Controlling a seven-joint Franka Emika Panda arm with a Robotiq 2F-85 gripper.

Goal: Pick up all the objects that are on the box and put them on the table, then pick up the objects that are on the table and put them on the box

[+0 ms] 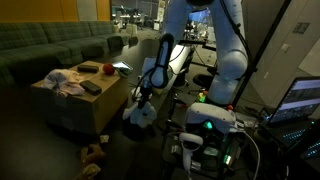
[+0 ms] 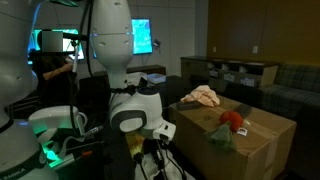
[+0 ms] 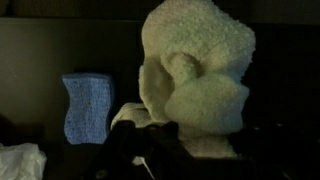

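- Pincer [image 1: 141,101] hangs low, just right of the box [image 1: 70,110] in an exterior view, closed on a white cloth [image 1: 140,116] bunched beneath it.
- Wrist view shows that cloth as a fluffy heap filling the middle. Its near edge is drawn into the dark, blurred fingertips at the bottom.
- Whether the cloth is clear of the table [image 3: 35,70] cannot be told.
- Blue pad [image 3: 88,105] lies flat on the table, left of the cloth and apart from it.
- Pale cloth [image 3: 18,162] shows at the near left corner of the wrist view.
- Box top carries a pink cloth [image 2: 205,96] toward the far side, a red ball [image 2: 232,118] nearer, and a teal cloth [image 2: 220,137] just beside the ball at the near edge.
- Black pieces [image 1: 90,87] also lie flat on the box top.
- Plush toy [image 1: 95,152] lies at the foot of the box.
- Sofa [image 1: 50,45] stands beyond the box.
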